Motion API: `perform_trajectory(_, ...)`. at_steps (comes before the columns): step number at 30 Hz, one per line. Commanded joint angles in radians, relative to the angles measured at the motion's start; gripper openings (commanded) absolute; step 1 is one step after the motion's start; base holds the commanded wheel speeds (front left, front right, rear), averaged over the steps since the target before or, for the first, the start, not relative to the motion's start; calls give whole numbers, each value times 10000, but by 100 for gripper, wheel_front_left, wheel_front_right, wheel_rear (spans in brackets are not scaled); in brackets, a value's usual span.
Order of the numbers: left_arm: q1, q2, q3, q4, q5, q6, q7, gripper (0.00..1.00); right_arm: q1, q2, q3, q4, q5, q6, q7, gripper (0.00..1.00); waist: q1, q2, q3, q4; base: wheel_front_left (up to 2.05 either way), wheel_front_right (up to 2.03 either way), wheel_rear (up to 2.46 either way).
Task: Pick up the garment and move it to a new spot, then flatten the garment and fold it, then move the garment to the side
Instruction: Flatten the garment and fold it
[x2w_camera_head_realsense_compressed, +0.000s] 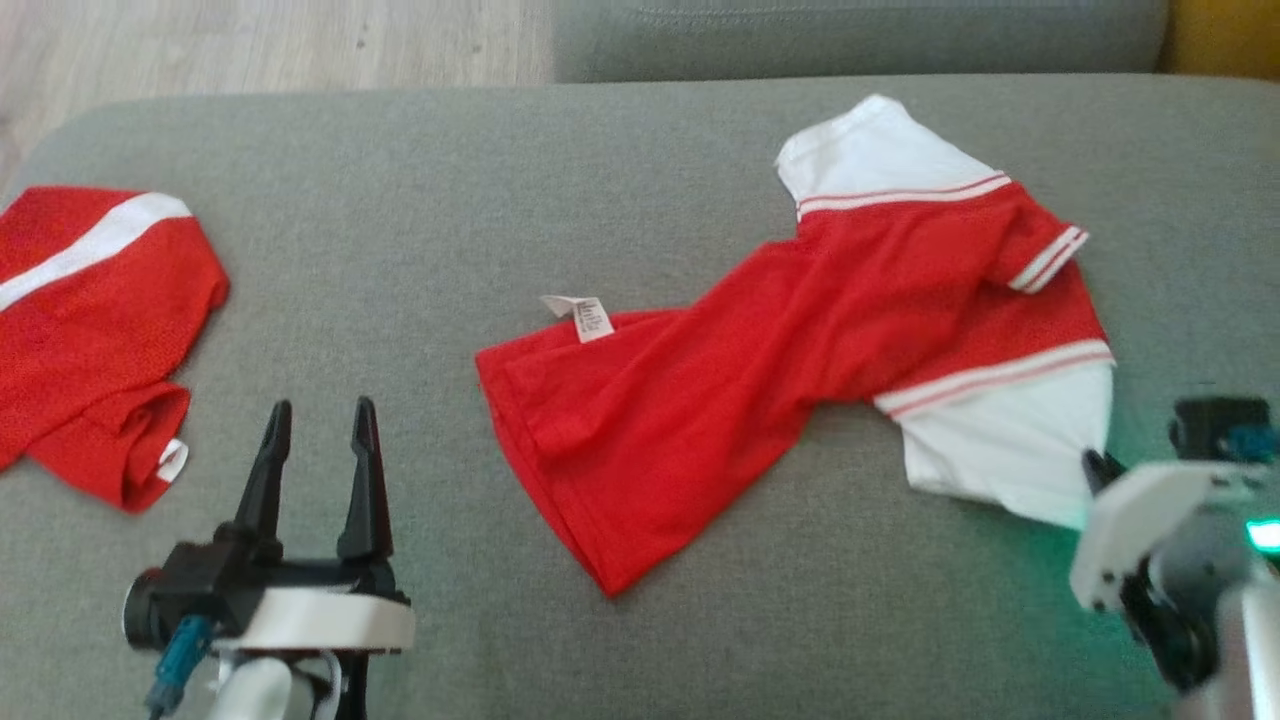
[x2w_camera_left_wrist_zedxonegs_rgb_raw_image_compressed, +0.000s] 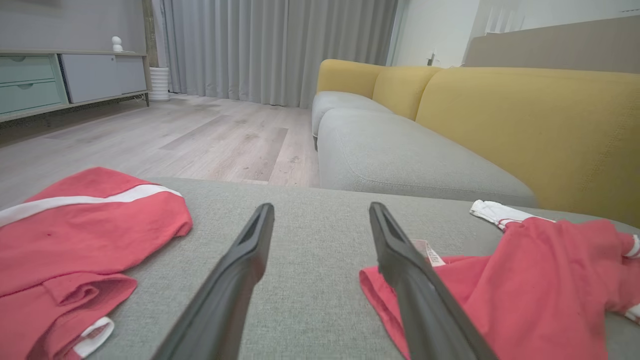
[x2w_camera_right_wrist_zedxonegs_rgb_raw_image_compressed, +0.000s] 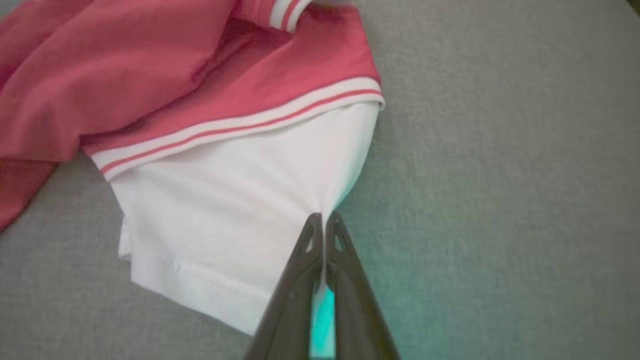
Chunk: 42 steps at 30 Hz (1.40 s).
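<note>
The garment (x2w_camera_head_realsense_compressed: 760, 380) is a red shirt with white sleeves and striped trim, lying crumpled on the grey cushion (x2w_camera_head_realsense_compressed: 480, 180), right of centre. My right gripper (x2w_camera_head_realsense_compressed: 1098, 470) is at its lower right corner. In the right wrist view my right gripper (x2w_camera_right_wrist_zedxonegs_rgb_raw_image_compressed: 323, 220) is shut on the edge of the white sleeve (x2w_camera_right_wrist_zedxonegs_rgb_raw_image_compressed: 240, 210), and the cloth is pulled into a peak between the fingertips. My left gripper (x2w_camera_head_realsense_compressed: 320, 420) hovers open at the lower left, nothing between its fingers. In the left wrist view my left gripper (x2w_camera_left_wrist_zedxonegs_rgb_raw_image_compressed: 320, 210) stands just left of the garment's (x2w_camera_left_wrist_zedxonegs_rgb_raw_image_compressed: 540, 270) red hem.
A second red garment (x2w_camera_head_realsense_compressed: 90, 320) with a white stripe lies at the cushion's left edge, also seen as the red heap (x2w_camera_left_wrist_zedxonegs_rgb_raw_image_compressed: 75, 235). Beyond the cushion are wooden floor (x2w_camera_head_realsense_compressed: 250, 40), a grey and yellow sofa (x2w_camera_left_wrist_zedxonegs_rgb_raw_image_compressed: 525, 115) and a cabinet (x2w_camera_left_wrist_zedxonegs_rgb_raw_image_compressed: 60, 80).
</note>
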Motion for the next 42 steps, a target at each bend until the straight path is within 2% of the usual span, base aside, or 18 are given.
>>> perform_trajectory(1,-85,208,491,-340,5,86,-93,100,440,22,19,-1395,37,75,266,0,1,0,-156,-91,0,0,0)
perform_trajectory(2,-18,214,499,-351,9,102,-93,100,685,64,-45,-1861,1,75,218,31,1,0,-194,-111,0,0,0)
perform_trajectory(3,37,218,493,-354,14,114,-93,100,877,109,-158,-2201,-63,75,110,100,1,0,-235,-118,0,0,0)
perform_trajectory(8,162,208,395,-356,41,155,-63,100,1258,240,-114,-3026,-250,75,-972,100,1,0,-415,-97,0,0,0)
perform_trajectory(15,310,177,228,-436,88,234,-17,100,1549,344,1047,-3407,-178,75,-4159,100,1,0,-638,-58,0,0,0)
perform_trajectory(18,400,172,182,-410,130,271,-26,100,1777,382,1374,-3232,-251,75,-4891,100,1,0,-678,-91,0,0,0)
perform_trajectory(25,69,-68,-272,287,205,165,277,100,1861,474,1608,-2918,-194,75,-5139,100,1,0,-468,-279,0,0,0)
perform_trajectory(31,-1725,-930,-1149,2261,10,-190,1985,100,1552,518,1832,-2905,-130,75,-5010,100,1,0,4,-610,0,0,0)
perform_trajectory(33,-2144,-1098,-1160,2720,-132,-103,2336,100,1466,526,1923,-2895,-103,75,-5008,100,1,0,142,-754,0,0,0)
perform_trajectory(38,-2857,-1285,-1022,3749,-358,540,3324,100,1281,543,2118,-2892,-69,75,-4995,100,1,0,459,-1083,0,0,0)
perform_trajectory(42,-3311,-1327,-991,4257,-451,759,3802,100,1158,552,2242,-2885,-32,75,-5025,100,1,0,652,-1249,0,0,0)
